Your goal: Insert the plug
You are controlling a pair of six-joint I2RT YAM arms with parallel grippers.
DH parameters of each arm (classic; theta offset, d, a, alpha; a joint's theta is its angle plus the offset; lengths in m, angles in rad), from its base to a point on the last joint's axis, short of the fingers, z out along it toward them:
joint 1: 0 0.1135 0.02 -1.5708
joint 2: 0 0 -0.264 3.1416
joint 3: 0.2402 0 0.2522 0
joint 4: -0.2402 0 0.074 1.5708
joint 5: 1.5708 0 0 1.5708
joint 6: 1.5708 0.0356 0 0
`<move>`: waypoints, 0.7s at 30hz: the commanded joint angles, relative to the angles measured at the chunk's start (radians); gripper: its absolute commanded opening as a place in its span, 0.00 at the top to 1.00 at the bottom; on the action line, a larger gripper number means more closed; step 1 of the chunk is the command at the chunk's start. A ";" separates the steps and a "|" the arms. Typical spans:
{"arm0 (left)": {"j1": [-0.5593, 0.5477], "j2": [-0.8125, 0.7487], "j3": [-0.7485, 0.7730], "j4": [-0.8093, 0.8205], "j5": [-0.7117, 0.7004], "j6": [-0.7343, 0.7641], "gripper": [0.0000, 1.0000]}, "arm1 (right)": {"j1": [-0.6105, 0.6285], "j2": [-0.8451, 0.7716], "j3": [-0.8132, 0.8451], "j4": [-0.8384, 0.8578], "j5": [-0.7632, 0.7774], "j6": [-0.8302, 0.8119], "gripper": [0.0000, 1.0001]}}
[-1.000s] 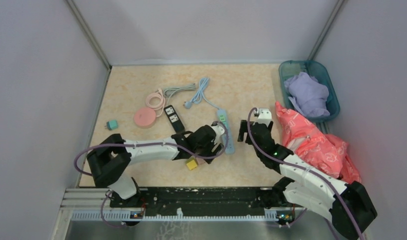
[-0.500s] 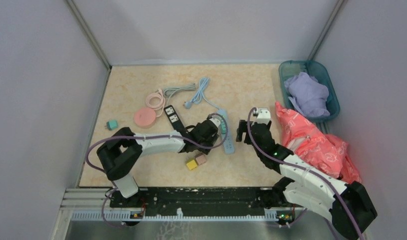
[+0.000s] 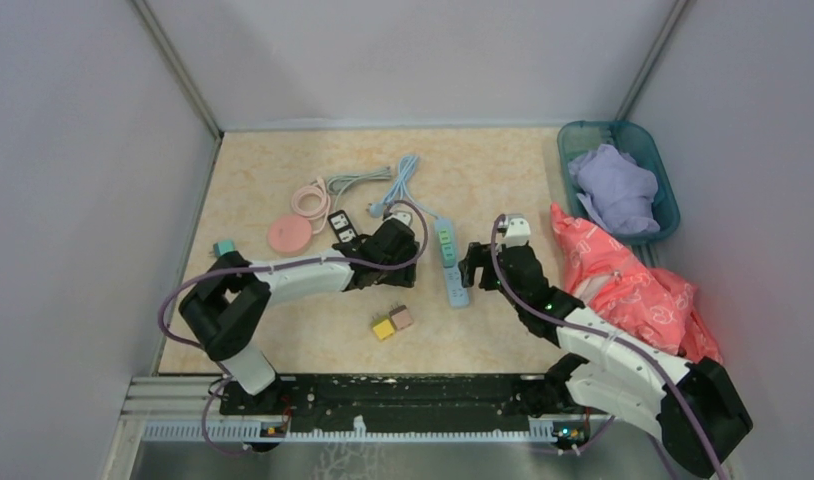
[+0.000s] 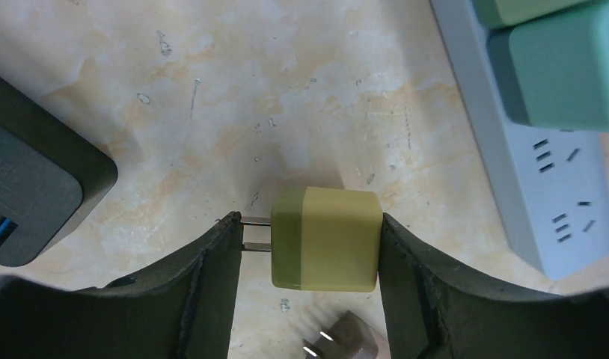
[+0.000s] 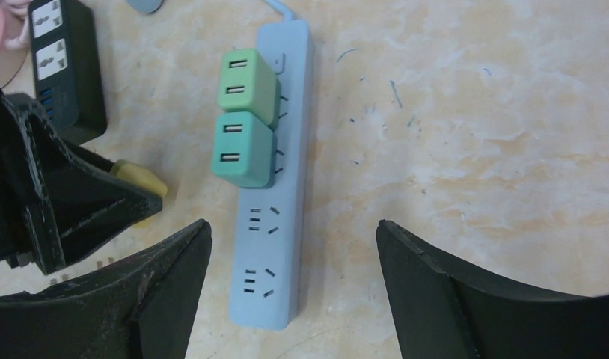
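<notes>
My left gripper (image 3: 388,245) (image 4: 307,218) is shut on a yellow-green plug (image 4: 328,239). Its two prongs press on one finger and its back on the other. It hangs between the black power strip (image 4: 32,187) and the light blue power strip (image 3: 451,265) (image 5: 275,187). The blue strip carries two green adapters (image 5: 245,120) and has free sockets at its near end. My right gripper (image 3: 473,268) (image 5: 292,224) is open and empty over that near end. The held plug also shows in the right wrist view (image 5: 141,179).
A yellow plug (image 3: 383,328) and a brownish plug (image 3: 402,318) lie on the table near the front. A pink round reel (image 3: 288,235), coiled cables and a small teal plug (image 3: 223,248) lie at the left. A teal basket (image 3: 667,190) and pink cloth (image 3: 633,285) are at the right.
My left gripper has moved back, away from the two loose plugs, to beside the black strip. My right gripper has shifted slightly left toward the blue strip.
</notes>
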 commanded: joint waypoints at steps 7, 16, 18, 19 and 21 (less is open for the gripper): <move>0.048 -0.163 -0.111 0.203 0.109 -0.266 0.48 | 0.000 0.042 -0.012 0.228 -0.219 0.046 0.20; 0.066 -0.270 -0.213 0.326 0.145 -0.567 0.47 | 0.108 0.101 -0.009 0.376 -0.181 0.031 0.21; 0.069 -0.287 -0.232 0.353 0.152 -0.607 0.46 | 0.120 0.112 -0.013 0.414 -0.172 0.036 0.21; 0.071 -0.296 -0.239 0.364 0.155 -0.626 0.46 | 0.124 0.116 -0.013 0.428 -0.166 0.039 0.21; 0.071 -0.310 -0.251 0.384 0.157 -0.665 0.46 | 0.138 0.126 -0.014 0.452 -0.150 0.038 0.21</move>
